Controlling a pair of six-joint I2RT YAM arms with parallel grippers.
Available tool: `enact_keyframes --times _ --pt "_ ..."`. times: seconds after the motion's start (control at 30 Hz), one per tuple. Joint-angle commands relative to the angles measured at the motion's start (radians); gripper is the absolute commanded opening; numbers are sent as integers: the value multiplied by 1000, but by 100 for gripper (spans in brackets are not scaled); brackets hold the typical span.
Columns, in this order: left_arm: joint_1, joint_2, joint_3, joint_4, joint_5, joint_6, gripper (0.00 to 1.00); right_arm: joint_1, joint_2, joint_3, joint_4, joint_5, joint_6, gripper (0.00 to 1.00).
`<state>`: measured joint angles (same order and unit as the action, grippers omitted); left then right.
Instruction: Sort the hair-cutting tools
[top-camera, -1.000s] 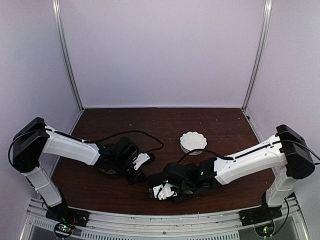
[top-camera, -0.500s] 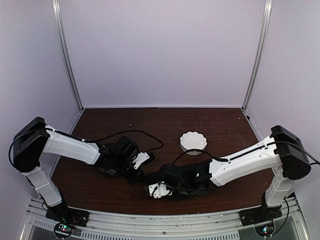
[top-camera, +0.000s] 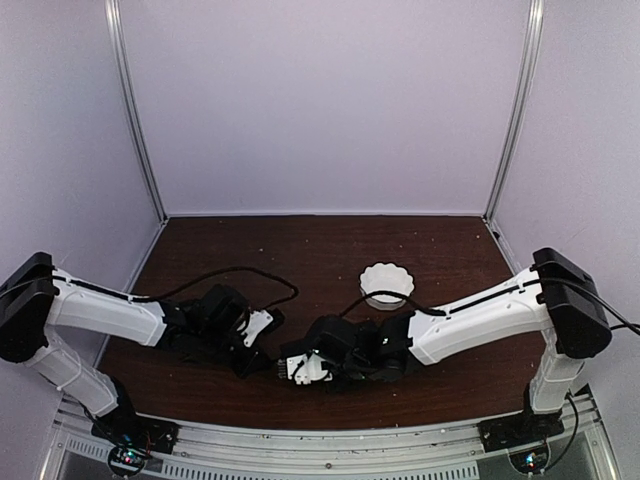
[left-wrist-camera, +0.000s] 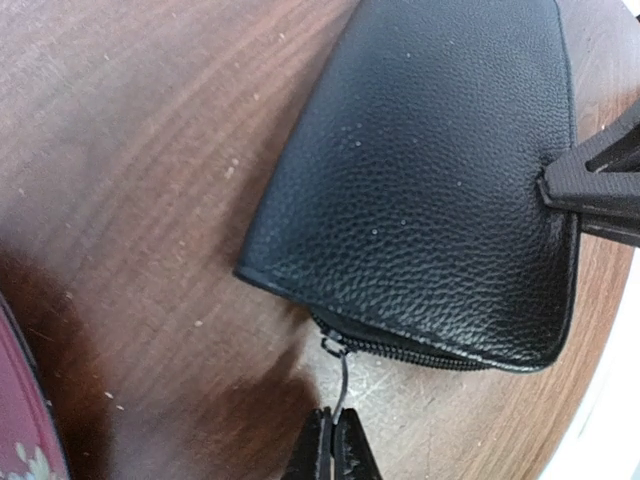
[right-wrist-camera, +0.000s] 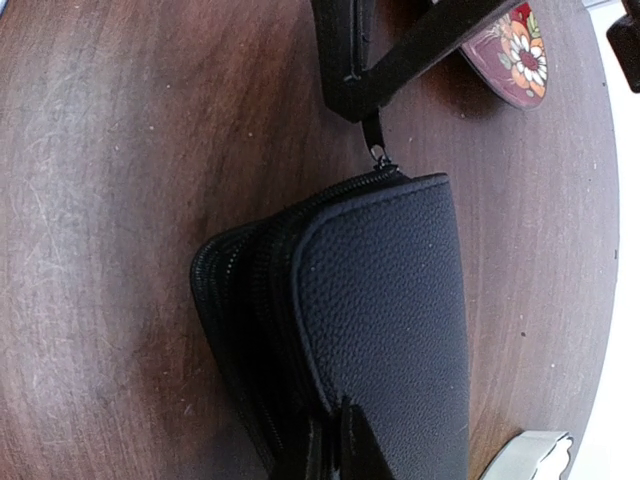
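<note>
No hair-cutting tools show in any view. A flat black zip case (left-wrist-camera: 440, 190) lies on the brown table, its zip partly undone along one edge (right-wrist-camera: 235, 300). My left gripper (left-wrist-camera: 335, 440) is shut on the thin metal zip pull (left-wrist-camera: 343, 385), which runs taut from the slider. The same gripper (right-wrist-camera: 362, 95) shows at the top of the right wrist view. My right gripper (right-wrist-camera: 335, 445) is shut on the case's top flap at the opposite end, and its dark fingers (left-wrist-camera: 600, 185) pinch that edge. From above, the left gripper (top-camera: 262, 345) and the right gripper (top-camera: 290, 368) nearly meet.
A red flowered plate (right-wrist-camera: 512, 55) lies just behind the left gripper, and its rim (left-wrist-camera: 18, 420) also shows at the left wrist view's lower left. A white scalloped dish (top-camera: 386, 284) stands behind the right arm. Metal frame posts (top-camera: 135, 110) flank the table.
My right gripper was open and has shut on the case's flap after sliding left. The left arm has drawn left and toward the near edge, still holding the zip pull.
</note>
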<state>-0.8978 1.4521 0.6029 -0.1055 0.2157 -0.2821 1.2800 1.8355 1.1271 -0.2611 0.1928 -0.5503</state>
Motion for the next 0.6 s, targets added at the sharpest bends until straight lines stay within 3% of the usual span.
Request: enact_keyframes --times 0.0,0.27,0.47,0.57 --pt "-43 3 -3 -19 49 -29 0 -51 50 -14 -130 25 79 0" --pt "-84 105 90 66 180 -14 0 -42 103 39 -141 32 133 0" --pt "-81 140 129 47 153 11 0 -39 126 78 -194 -18 148 0" --pt "-61 165 170 -8 89 18 0 -38 98 93 -259 -99 147 11"
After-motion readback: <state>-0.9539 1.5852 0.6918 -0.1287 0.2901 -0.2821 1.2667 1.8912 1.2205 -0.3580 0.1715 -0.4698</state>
